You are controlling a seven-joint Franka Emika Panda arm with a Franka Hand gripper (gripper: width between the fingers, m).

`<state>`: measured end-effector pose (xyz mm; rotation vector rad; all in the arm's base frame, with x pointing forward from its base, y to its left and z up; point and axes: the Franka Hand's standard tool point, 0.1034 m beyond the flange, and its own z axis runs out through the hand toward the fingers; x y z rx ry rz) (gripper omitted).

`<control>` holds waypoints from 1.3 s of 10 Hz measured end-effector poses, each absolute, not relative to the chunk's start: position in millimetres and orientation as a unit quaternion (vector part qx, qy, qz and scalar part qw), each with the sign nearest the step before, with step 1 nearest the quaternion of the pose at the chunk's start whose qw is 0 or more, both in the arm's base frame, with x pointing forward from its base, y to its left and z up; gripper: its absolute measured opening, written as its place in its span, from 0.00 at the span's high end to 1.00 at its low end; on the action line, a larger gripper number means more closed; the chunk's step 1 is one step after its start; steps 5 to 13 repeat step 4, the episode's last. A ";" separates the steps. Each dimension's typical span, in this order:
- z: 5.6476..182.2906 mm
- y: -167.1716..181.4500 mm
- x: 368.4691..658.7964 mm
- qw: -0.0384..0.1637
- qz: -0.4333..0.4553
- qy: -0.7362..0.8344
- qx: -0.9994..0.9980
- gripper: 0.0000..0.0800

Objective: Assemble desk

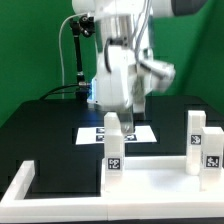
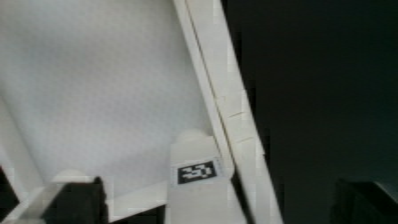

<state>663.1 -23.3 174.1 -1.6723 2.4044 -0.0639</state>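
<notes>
Arm over the desk kit, jaws open.
Gripper (image 1: 128,108) hangs above a leg (image 1: 113,148) standing on the tabletop (image 1: 160,190) at the table's (image 1: 40,120) near edge; two more legs (image 1: 203,142) stand toward the exterior view's right. Marker board (image 1: 95,132) lies behind.

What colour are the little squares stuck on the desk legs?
Black and white, a blocky pattern on the white legs. The exterior view shows them best.
</notes>
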 end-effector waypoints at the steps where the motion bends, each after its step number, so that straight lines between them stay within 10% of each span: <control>1: 180.4 -22.3 664.8 0.109 -0.022 0.812 -0.573 0.19; 13: 176.3 -21.7 664.0 0.107 -0.021 0.811 -0.575 0.19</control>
